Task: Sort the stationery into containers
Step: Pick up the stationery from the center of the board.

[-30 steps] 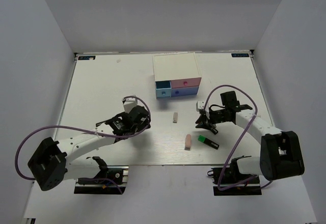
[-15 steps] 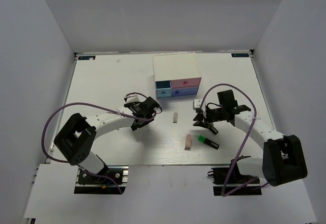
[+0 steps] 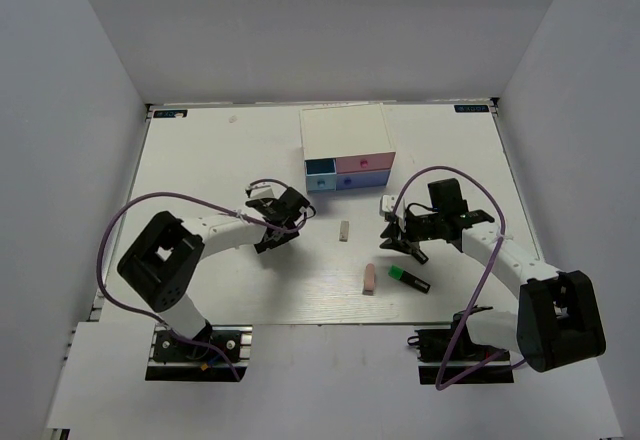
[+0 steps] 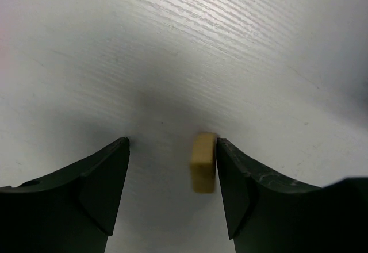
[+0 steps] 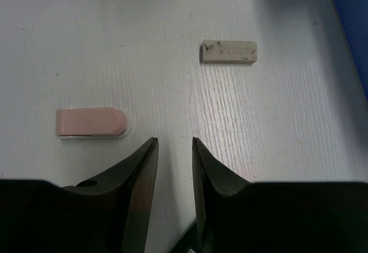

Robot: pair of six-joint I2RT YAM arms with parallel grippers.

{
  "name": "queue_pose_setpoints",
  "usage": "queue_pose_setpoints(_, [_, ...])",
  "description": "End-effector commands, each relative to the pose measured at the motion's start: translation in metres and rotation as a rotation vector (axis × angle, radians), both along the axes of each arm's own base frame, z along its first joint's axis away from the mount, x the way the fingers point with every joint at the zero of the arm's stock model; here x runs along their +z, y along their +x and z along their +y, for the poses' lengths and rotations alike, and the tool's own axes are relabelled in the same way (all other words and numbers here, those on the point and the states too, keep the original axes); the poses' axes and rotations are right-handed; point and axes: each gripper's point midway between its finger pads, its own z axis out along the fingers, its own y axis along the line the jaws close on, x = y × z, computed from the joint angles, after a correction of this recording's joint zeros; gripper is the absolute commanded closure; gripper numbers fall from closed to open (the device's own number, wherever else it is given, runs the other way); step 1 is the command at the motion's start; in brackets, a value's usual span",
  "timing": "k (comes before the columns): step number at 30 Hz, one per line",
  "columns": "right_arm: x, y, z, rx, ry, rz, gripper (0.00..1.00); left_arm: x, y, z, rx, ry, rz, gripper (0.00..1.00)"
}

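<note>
A tan eraser (image 4: 203,162) lies on the table between my left gripper's (image 4: 172,144) open fingers, against the right finger (image 4: 247,190). In the top view that gripper (image 3: 283,222) hides it. My right gripper (image 5: 173,144) is slightly open and empty, low over the table (image 3: 393,235). Ahead of it lie a pinkish-beige eraser (image 5: 89,122) (image 3: 369,278) and a grey eraser (image 5: 228,52) (image 3: 344,231). A green-capped highlighter (image 3: 408,279) lies by the right arm. The drawer box (image 3: 343,128) has a light blue front (image 3: 320,170), a pink front (image 3: 363,163) and a periwinkle front (image 3: 360,182). Another highlighter shows partly beneath my right gripper.
White walls enclose the table (image 3: 200,170) on three sides. A blue edge of the drawer box (image 5: 351,23) shows at the right wrist view's top right. Purple cables loop over both arms.
My left arm has lowered its gripper toward the table. My right gripper has hardly moved. The erasers and the highlighter have not moved.
</note>
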Motion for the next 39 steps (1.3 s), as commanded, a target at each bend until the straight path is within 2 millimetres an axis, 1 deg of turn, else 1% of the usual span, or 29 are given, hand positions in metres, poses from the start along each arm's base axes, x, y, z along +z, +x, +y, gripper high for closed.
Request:
queue_pose_setpoints(1, [0.007,0.004,0.003,-0.006,0.019,-0.029,0.64,-0.001,0.011,-0.012,-0.054,-0.018,-0.005,0.28])
queue_pose_setpoints(3, [0.007,0.004,0.003,-0.008,0.018,-0.024,0.64,-0.004,0.012,-0.015,-0.068,-0.015,0.008,0.29])
queue_pose_setpoints(4, [0.006,0.003,0.002,-0.009,0.018,-0.021,0.64,-0.005,0.013,-0.016,-0.076,-0.008,0.012,0.32])
queue_pose_setpoints(5, [0.006,0.004,0.002,-0.009,0.018,-0.023,0.64,-0.005,0.012,-0.017,-0.089,-0.012,0.021,0.38])
queue_pose_setpoints(7, [0.005,0.003,0.001,-0.014,0.016,-0.024,0.64,-0.005,0.013,-0.018,-0.089,-0.017,0.014,0.46])
queue_pose_setpoints(8, [0.005,0.004,0.001,-0.016,0.015,-0.024,0.64,-0.004,0.012,-0.019,-0.101,-0.024,0.014,0.54])
queue_pose_setpoints(9, [0.005,0.003,0.001,-0.014,0.017,-0.024,0.64,-0.007,0.009,-0.017,-0.101,-0.019,0.021,0.59])
queue_pose_setpoints(11, [0.005,0.003,0.000,-0.018,0.016,-0.023,0.64,-0.004,0.009,-0.018,-0.112,-0.026,0.020,0.69])
queue_pose_setpoints(12, [0.003,0.001,0.000,-0.017,0.013,-0.019,0.64,-0.001,0.010,-0.019,-0.120,-0.028,0.013,0.76])
queue_pose_setpoints(14, [0.004,0.002,0.001,-0.017,0.016,-0.022,0.64,0.001,0.009,-0.020,-0.133,-0.035,0.013,0.82])
queue_pose_setpoints(15, [0.004,0.002,0.000,-0.018,0.016,-0.022,0.64,0.005,0.009,-0.022,-0.145,-0.047,0.010,0.87])
queue_pose_setpoints(16, [0.004,0.003,0.000,-0.020,0.016,-0.023,0.62,0.005,0.009,-0.022,-0.146,-0.047,0.009,0.89])
queue_pose_setpoints(17, [0.003,0.002,0.001,-0.015,0.016,-0.021,0.62,0.012,0.009,-0.029,-0.159,-0.068,-0.003,0.91])
queue_pose_setpoints(21, [0.003,0.002,0.002,-0.017,0.017,-0.016,0.62,0.030,0.005,-0.029,-0.177,-0.077,-0.020,1.00])
queue_pose_setpoints(22, [0.003,0.003,0.001,-0.020,0.016,-0.019,0.62,0.043,0.011,-0.032,-0.174,-0.091,-0.052,1.00])
queue_pose_setpoints(23, [0.004,0.003,0.001,-0.019,0.019,-0.019,0.62,0.060,0.011,-0.032,-0.185,-0.110,-0.086,1.00])
queue_pose_setpoints(25, [0.005,0.002,0.001,-0.019,0.019,-0.017,0.62,0.092,0.018,-0.038,-0.216,-0.149,-0.167,1.00])
queue_pose_setpoints(26, [0.005,0.002,0.001,-0.017,0.019,-0.018,0.61,0.104,0.021,-0.039,-0.232,-0.165,-0.205,1.00])
queue_pose_setpoints(27, [0.005,0.001,0.002,-0.013,0.020,-0.015,0.61,0.134,0.027,-0.046,-0.279,-0.207,-0.293,1.00])
queue_pose_setpoints(28, [0.005,0.002,0.002,-0.015,0.021,-0.013,0.61,0.148,0.028,-0.054,-0.319,-0.247,-0.326,1.00])
queue_pose_setpoints(29, [0.005,0.002,0.002,-0.014,0.023,-0.015,0.61,0.157,0.031,-0.056,-0.336,-0.268,-0.352,1.00])
queue_pose_setpoints(30, [0.005,0.001,0.003,-0.011,0.025,-0.013,0.61,0.180,0.037,-0.066,-0.363,-0.309,-0.409,1.00])
queue_pose_setpoints(32, [0.007,0.002,0.004,-0.007,0.029,-0.016,0.61,0.193,0.043,-0.070,-0.378,-0.310,-0.435,1.00])
queue_pose_setpoints(33, [0.007,0.003,0.004,-0.010,0.028,-0.017,0.61,0.211,0.050,-0.076,-0.377,-0.328,-0.466,1.00])
queue_pose_setpoints(34, [0.007,0.003,0.004,-0.013,0.028,-0.017,0.61,0.215,0.054,-0.080,-0.377,-0.331,-0.472,1.00])
queue_pose_setpoints(35, [0.008,0.003,0.004,-0.012,0.028,-0.019,0.61,0.210,0.061,-0.086,-0.377,-0.323,-0.458,1.00])
queue_pose_setpoints(36, [0.007,0.003,0.003,-0.014,0.027,-0.018,0.61,0.220,0.067,-0.091,-0.384,-0.326,-0.475,1.00])
queue_pose_setpoints(38, [0.008,0.002,0.004,-0.009,0.027,-0.023,0.61,0.225,0.078,-0.100,-0.383,-0.338,-0.495,1.00])
queue_pose_setpoints(39, [0.008,0.002,0.003,-0.013,0.027,-0.020,0.61,0.223,0.086,-0.107,-0.391,-0.327,-0.491,1.00])
